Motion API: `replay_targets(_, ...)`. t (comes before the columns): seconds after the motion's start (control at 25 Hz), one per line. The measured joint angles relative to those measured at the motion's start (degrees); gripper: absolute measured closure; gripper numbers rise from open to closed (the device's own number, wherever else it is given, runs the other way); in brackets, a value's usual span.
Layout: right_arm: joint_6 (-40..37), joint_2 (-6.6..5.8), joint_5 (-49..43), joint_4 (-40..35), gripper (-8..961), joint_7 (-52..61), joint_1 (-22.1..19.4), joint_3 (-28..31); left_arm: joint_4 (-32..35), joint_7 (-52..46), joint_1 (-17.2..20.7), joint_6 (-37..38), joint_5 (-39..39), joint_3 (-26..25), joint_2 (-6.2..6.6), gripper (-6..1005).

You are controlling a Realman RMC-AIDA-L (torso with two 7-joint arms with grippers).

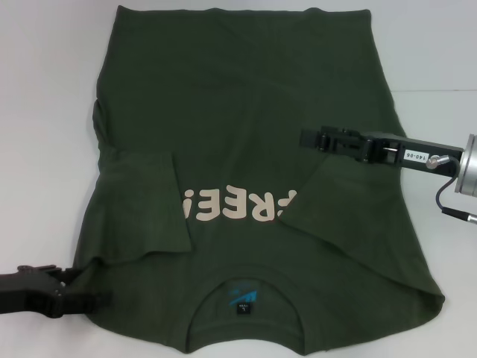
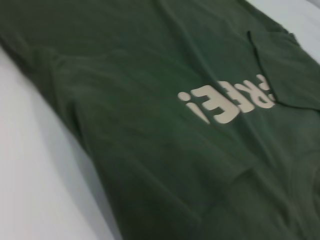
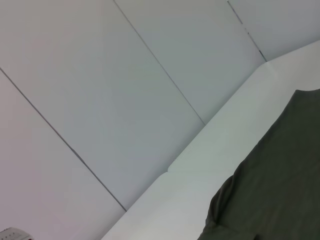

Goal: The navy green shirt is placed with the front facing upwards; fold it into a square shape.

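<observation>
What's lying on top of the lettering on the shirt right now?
The folded-in right sleeve covers the start of the cream lettering on the navy green shirt; "REE!" shows upside-down, the first letter is mostly hidden. The left sleeve stops short of it.

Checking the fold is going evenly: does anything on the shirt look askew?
The navy green shirt has both sleeves folded inward, but unevenly: the right sleeve covers the start of the FREE lettering, while the left sleeve stops short of it.

Head view overhead; wrist views low, close; all share shirt (image 1: 246, 164).
</observation>
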Motion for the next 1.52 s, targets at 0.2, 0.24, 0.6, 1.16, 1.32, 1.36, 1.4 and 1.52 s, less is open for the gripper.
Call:
replay_targets(0.2, -0.1, -0.27, 0.0, 0.3, 58, 0.0, 0.0, 0.0, 0.0, 0.0, -0.6, 1.3, -0.3, 0.2, -0.06, 127)
replay_targets(0.24, -0.1, -0.29, 0.1, 0.3, 58, -0.1, 0.0, 0.1, 0.0, 0.0, -0.7, 1.5, -0.3, 0.3, -0.07, 127)
replay_targets(0.6, -0.1, -0.31, 0.1, 0.4, 58, -0.4, 0.0, 0.5, -0.1, -1.2, -1.4, 1.2, 0.1, 0.4, -0.07, 128)
replay_targets(1.16, -0.6, -0.48, 0.1, 0.3, 59, -0.5, -0.3, 1.3, 0.8, -2.2, -1.7, 0.9, 0.7, 1.8, 0.02, 581)
replay_targets(1.32, -0.6, -0.49, 0.1, 0.2, 58, -0.5, -0.6, 1.4, 0.8, -2.2, -1.8, 0.8, 0.7, 1.8, 0.02, 771)
replay_targets(1.36, -0.5, -0.49, 0.1, 0.2, 58, -0.5, -0.6, 1.4, 0.8, -2.2, -1.9, 0.9, 0.7, 1.8, 0.02, 799)
replay_targets(1.4, -0.5, -0.50, 0.0, 0.2, 58, -0.5, -0.7, 1.4, 0.8, -2.2, -1.9, 0.9, 0.7, 1.8, 0.02, 827)
replay_targets(1.52, -0.2, -0.76, -0.4, 0.2, 58, -0.2, -0.7, 1.3, 1.0, -2.6, -1.9, 1.4, 0.7, 1.8, 0.03, 910)
